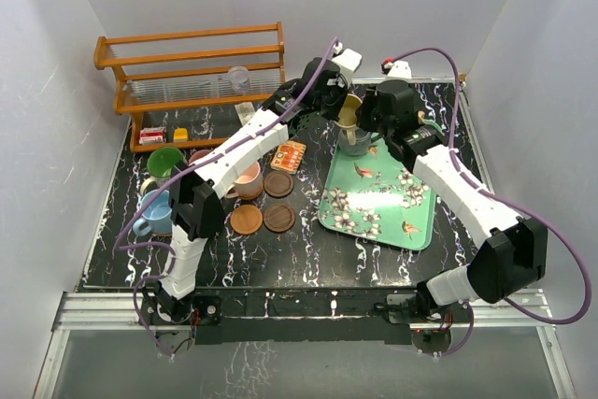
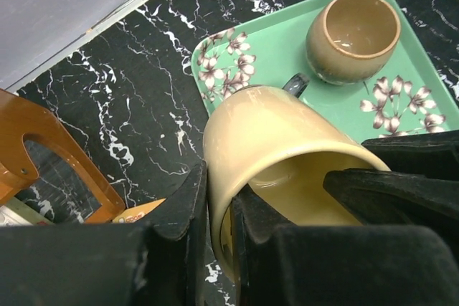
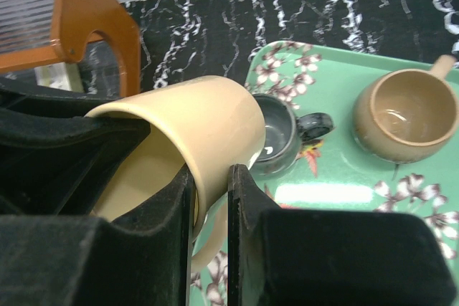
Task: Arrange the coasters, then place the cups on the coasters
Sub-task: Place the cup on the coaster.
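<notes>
Yellow cup [image 2: 280,134] is held off the desk [image 1: 308,259] at upper centre of the top view, above the top left corner of the green flowered tray [image 1: 378,195], tipped on its side and gripped by both arms at once. Left tool [image 2: 217,209] is clamped on the cup wall at the rim, one finger inside and one outside, bottom centre of the left wrist view. Right tool [image 3: 209,202] also pinches the wall at the rim, one finger in the mouth and one outside against it, bottom centre of the right wrist view. Tan cup [image 2: 353,37] stands upright on the tray, upper right of the left wrist view, handle pointing to the top edge. Dark grey cup [image 3: 276,130] is upright on the tray just beside the yellow one, partly hidden behind it. Three bare coasters [image 1: 277,184] lie flat on the desk left of the tray, mid frame in the top view, close together but apart. Pink cup [image 1: 245,177] is just left of them, seemingly on another disc, partly hidden by the left arm. Green cup [image 1: 165,163] and blue cup [image 1: 157,214] sit at the left side of the desk. Orange patterned card [image 1: 292,156] lies above the coasters. Wooden rack [image 1: 192,67] is at upper left, with a clear plastic cup [image 1: 239,77] on it.
</notes>
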